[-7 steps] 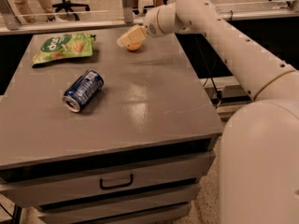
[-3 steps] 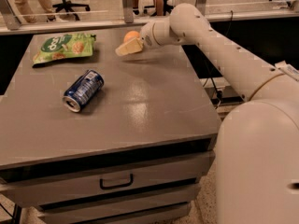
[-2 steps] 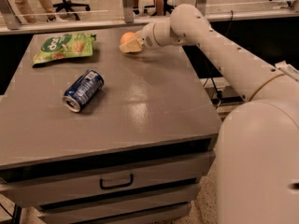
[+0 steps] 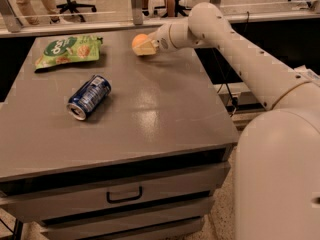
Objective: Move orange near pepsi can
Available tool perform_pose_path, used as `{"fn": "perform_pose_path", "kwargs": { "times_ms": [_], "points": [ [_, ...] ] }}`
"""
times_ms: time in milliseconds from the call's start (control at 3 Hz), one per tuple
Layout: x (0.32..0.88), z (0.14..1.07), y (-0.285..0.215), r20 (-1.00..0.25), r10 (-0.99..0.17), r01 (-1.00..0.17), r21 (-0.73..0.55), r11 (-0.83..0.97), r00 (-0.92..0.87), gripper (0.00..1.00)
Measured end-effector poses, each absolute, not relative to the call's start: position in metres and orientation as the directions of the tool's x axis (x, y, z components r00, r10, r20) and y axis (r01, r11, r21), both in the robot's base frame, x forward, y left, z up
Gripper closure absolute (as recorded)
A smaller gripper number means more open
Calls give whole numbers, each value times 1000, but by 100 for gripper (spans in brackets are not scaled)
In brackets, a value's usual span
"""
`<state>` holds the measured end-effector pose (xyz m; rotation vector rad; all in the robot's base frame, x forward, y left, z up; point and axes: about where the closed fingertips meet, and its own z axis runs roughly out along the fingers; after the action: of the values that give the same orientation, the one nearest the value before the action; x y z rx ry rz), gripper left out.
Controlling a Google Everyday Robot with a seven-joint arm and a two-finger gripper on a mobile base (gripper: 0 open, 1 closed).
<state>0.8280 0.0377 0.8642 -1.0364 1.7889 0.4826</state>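
Orange (image 4: 138,38): small round fruit at the far middle of the tabletop (image 4: 165,99), close to its back edge; whether it rests on the surface or hangs just above it cannot be told.

Hand (image 4: 143,45): at the far end of the white arm (image 4: 235,49), which reaches in from the right; its pale fingers (image 4: 148,47) sit closed about the orange, holding it.

Pepsi can (image 4: 89,97): dark blue, lying on its side at left centre, silver end toward the near-left corner; well apart from the orange.

Progress, as judged: grasp made; the carry toward the can and the release beside it are left.

Green snack bag (image 4: 68,50): flat, far-left corner, between neither fruit nor can but near the line of travel on its left side.

Open room: bare grey surface runs from the orange down to the can, and the whole right and near parts lie free. A spot just right of or behind the can looks suitable. Left edge lies close beyond the can.

Drawer (image 4: 124,195): below the front edge, closed.
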Motion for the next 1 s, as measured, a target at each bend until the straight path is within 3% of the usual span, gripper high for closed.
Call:
{"fn": "perform_pose_path", "kwargs": {
  "times_ms": [333,1000],
  "points": [
    [811,886,19,-896,-431,-850,-142,508,-108,89],
    [713,912,22,-864,-496,-950,-221,222,85,86]
  ]
}}
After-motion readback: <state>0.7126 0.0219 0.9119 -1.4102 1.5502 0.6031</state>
